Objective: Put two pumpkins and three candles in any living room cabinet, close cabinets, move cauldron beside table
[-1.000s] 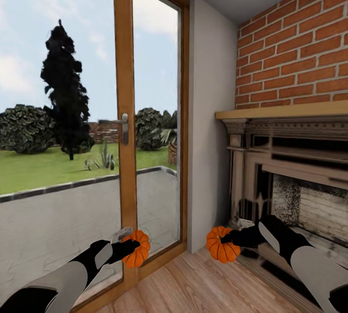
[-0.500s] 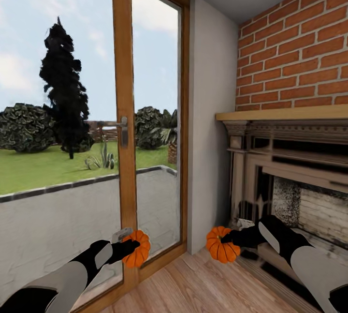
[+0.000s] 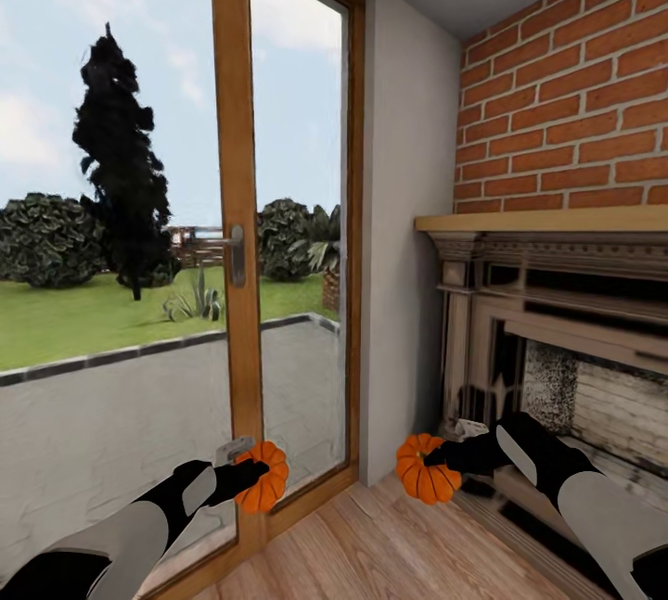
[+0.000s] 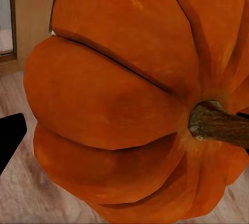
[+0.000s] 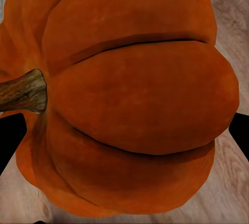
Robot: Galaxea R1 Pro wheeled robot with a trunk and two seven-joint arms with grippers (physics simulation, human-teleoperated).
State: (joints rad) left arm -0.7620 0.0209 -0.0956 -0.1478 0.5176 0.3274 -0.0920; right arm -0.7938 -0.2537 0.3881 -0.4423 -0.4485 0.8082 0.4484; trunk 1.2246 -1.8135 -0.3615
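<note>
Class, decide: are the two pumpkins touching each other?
Apart. The head view shows the left pumpkin and the right pumpkin with open wooden floor between them.

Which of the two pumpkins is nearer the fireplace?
The pumpkin in the right gripper; the left gripper's pumpkin is by the glass door.

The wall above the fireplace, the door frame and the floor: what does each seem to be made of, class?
The wall looks like rough red brick: staggered blocks with pale mortar lines. The door frame seems to be smooth, varnished wood, an even honey brown. The floor appears to be pale wooden boards, with grain and seams showing.
</note>
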